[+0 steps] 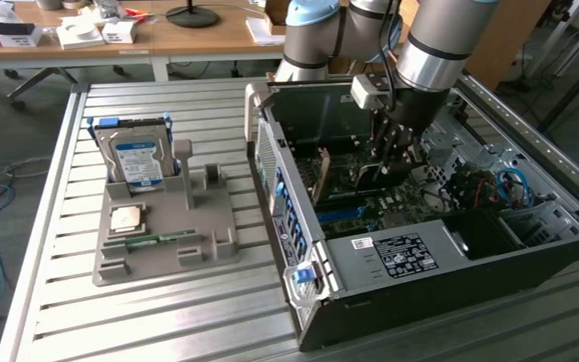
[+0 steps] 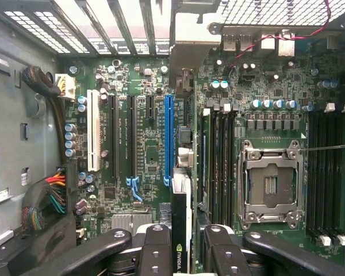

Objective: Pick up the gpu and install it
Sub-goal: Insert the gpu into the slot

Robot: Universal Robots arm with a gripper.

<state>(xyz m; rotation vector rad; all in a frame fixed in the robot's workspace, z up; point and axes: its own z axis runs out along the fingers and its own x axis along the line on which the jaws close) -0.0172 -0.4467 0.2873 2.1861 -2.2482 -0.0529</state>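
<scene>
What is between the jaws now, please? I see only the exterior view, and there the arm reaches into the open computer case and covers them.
Observer: In the wrist view, a thin dark graphics card with a green logo stands between the jaws, and they are closed on it.
Operator: Is the card in a slot?
Observer: Not yet. The long blue slot on the board is empty along its length. The card's edge runs close beside it, nearly parallel to it.
</scene>
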